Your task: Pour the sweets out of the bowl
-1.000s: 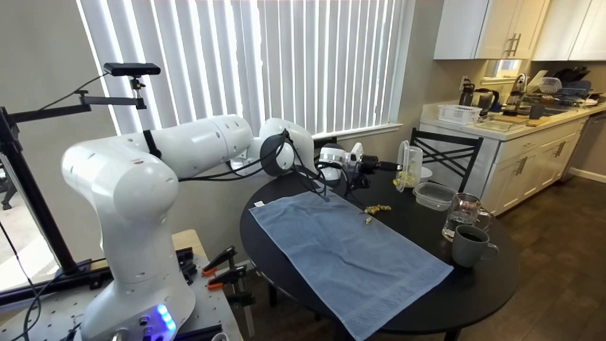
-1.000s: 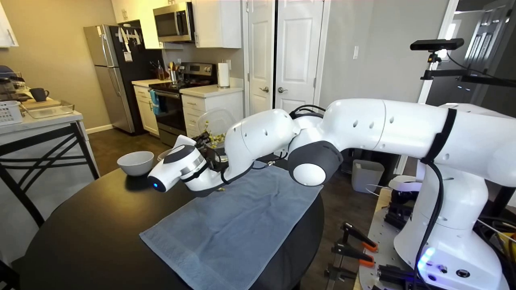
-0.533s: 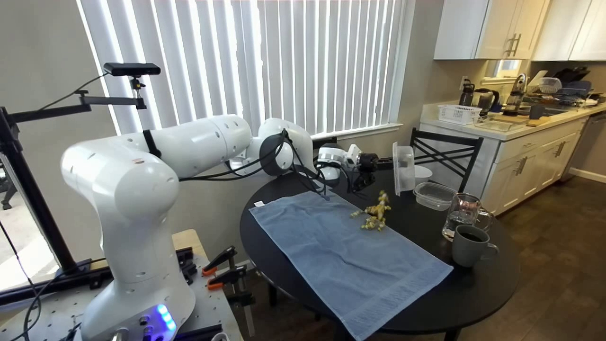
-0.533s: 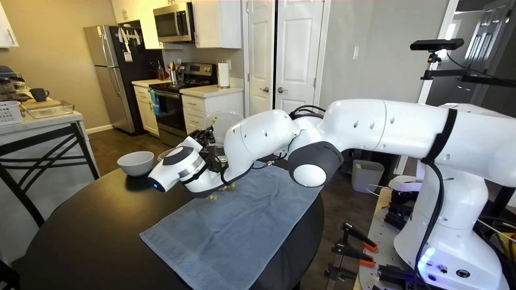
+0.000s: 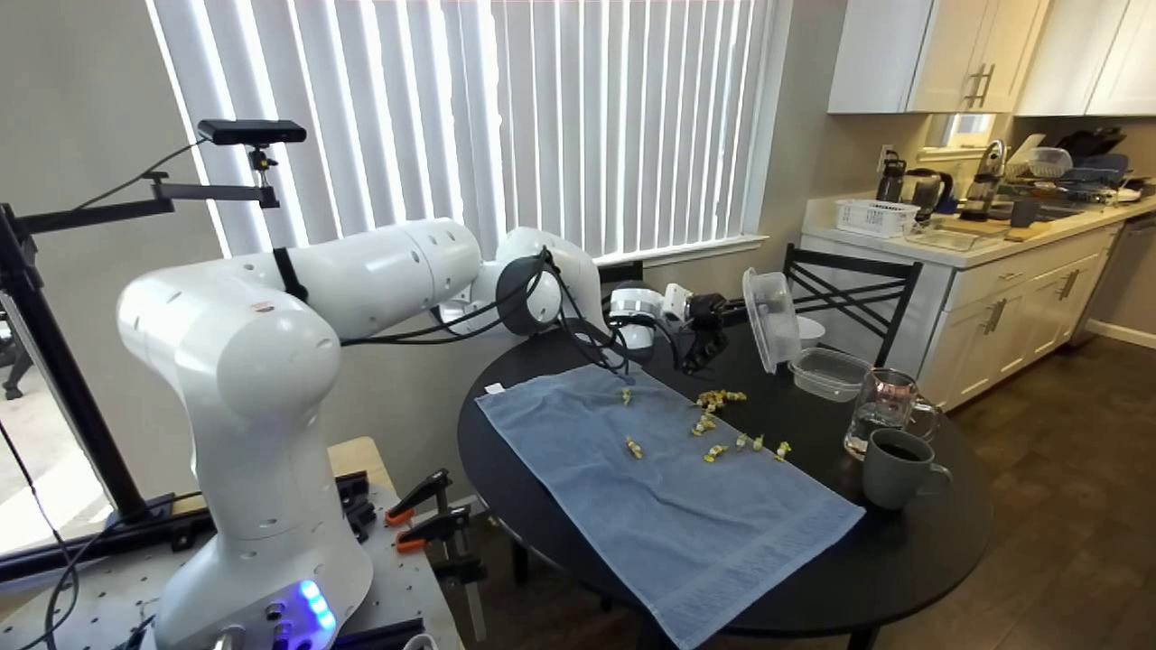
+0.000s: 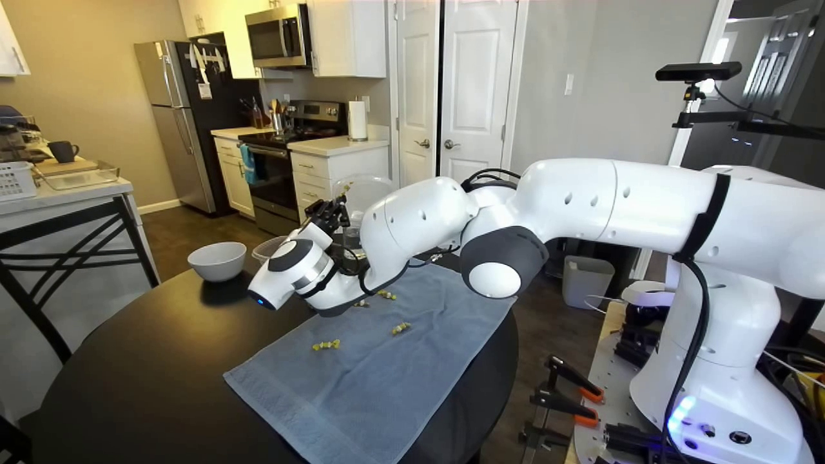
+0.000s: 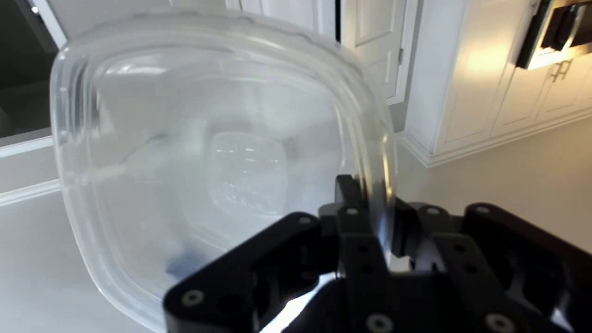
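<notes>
"How was the black table (image 5: pixel 912 560) laid?"

"A blue towel (image 5: pixel 668 487) covered part of it."

"Where was the clear bowl (image 5: pixel 773 316)?"

"It hung tipped on its side, its edge clenched in the gripper (image 7: pixel 377 209)."

"And the sweets (image 5: pixel 718 398)?"

"They lay scattered on the towel and on the table just beside it."

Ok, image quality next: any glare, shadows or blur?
In an exterior view, bright light streaks through the blinds; in an exterior view, a dark patch, shadow or reflection, lies below the white bowl on the table; in the wrist view, highlights glint on the clear bowl, and the gripper looks soft.
</notes>
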